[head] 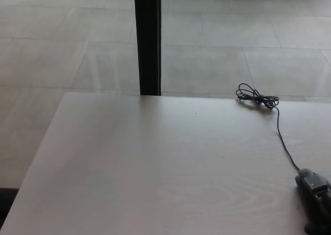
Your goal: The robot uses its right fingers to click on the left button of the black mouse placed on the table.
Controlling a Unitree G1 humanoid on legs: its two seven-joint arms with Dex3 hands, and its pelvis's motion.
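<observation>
The black mouse (304, 175) lies at the right edge of the pale wooden table (155, 162), and only its left side shows. Its thin black cable (282, 136) runs back to a tied bundle (257, 97) near the table's far edge. My right hand (316, 201), dark grey and black, comes in from the lower right corner and lies over the mouse, covering most of its body. The mouse buttons are hidden beneath it. My left hand does not show.
A black vertical post (148, 38) stands behind the table's far edge, in front of a tiled floor (62, 48). The table's left edge runs diagonally from the far left corner to the bottom left.
</observation>
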